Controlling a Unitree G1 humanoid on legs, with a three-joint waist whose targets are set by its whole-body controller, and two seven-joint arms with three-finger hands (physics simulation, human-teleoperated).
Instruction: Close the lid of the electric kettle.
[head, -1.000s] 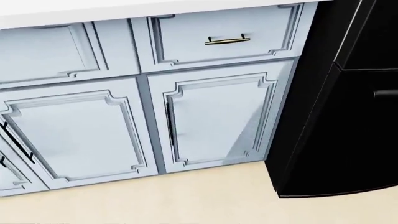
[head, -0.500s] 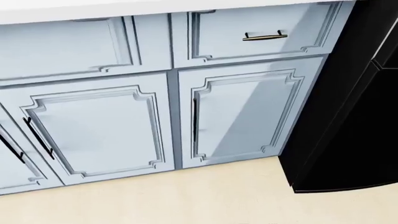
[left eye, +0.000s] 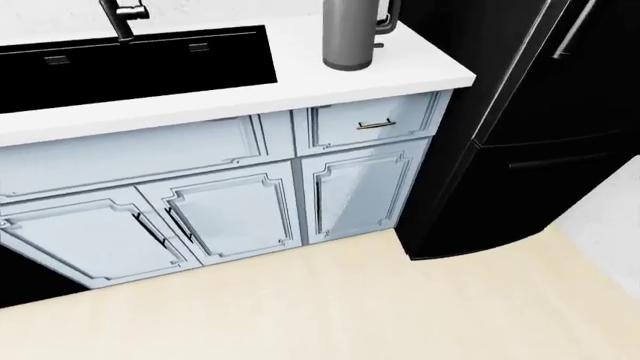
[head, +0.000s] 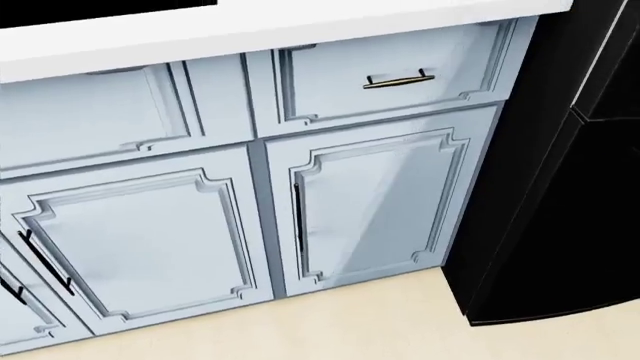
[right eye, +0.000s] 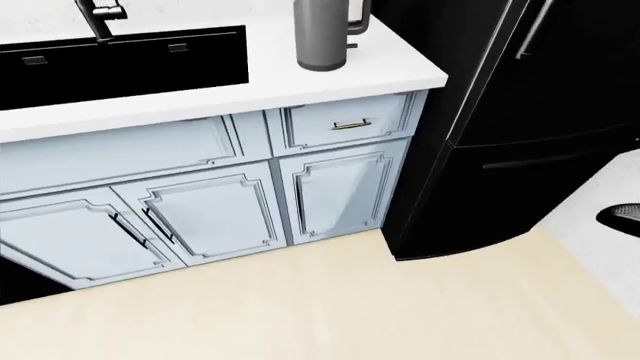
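Observation:
The electric kettle (left eye: 350, 34) is a grey metal cylinder with a dark handle on its right side. It stands upright on the white countertop (left eye: 410, 71) near its right end, at the top of the left-eye view. The picture's top edge cuts off its top, so the lid is hidden. It also shows in the right-eye view (right eye: 320, 34). The head view looks lower and shows mostly cabinet fronts, not the kettle. Part of one hand shows at the right edge of the right-eye view.
A black sink (left eye: 130, 67) with a dark faucet (left eye: 122, 15) lies left of the kettle. Pale blue cabinets (head: 370, 210) and a drawer with a brass handle (head: 398, 79) sit below. A black fridge (left eye: 530, 127) stands to the right. Beige floor (left eye: 350, 300) lies below.
The whole head view has shifted, so the camera moved: the cabinets first slid right, then back left and down. More white countertop now shows at the top.

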